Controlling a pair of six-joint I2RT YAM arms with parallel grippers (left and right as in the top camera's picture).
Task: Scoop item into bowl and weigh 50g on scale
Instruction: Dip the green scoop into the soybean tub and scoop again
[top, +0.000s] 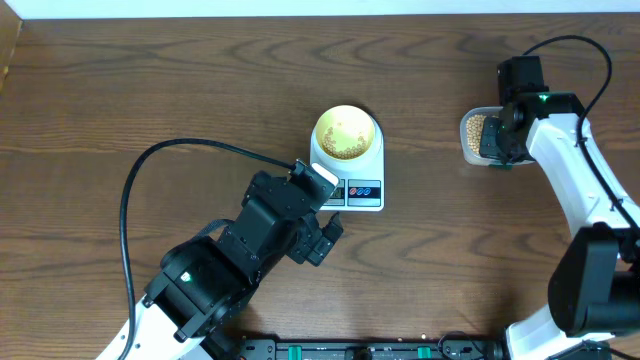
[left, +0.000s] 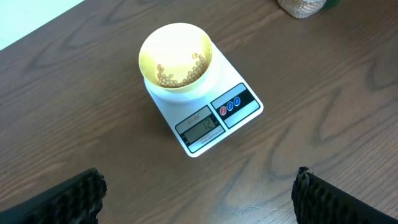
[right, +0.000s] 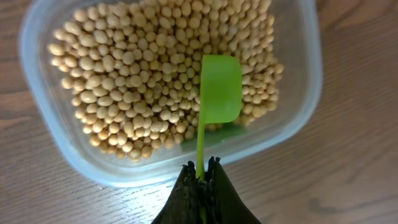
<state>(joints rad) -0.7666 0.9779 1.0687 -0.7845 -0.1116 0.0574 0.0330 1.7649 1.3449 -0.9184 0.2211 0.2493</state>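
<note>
The pale yellow bowl (top: 347, 134) stands on the white scale (top: 365, 192) at mid-table, with a thin layer of beans (left: 177, 76) in it. In the left wrist view the bowl (left: 176, 43) and the scale (left: 239, 102) lie ahead, display lit. My left gripper (left: 199, 190) hovers open above bare table in front of the scale, nothing between its fingers. My right gripper (right: 200, 171) is shut on the handle of a green scoop (right: 221, 87), whose cup rests over the beans (right: 137, 74) in the clear tub (right: 74, 162). No beans show in the cup.
The clear tub (top: 472, 135) stands at the right of the table, well apart from the scale. The left arm's black cable (top: 150, 165) loops over the table at the left. Brown wood lies between scale and tub.
</note>
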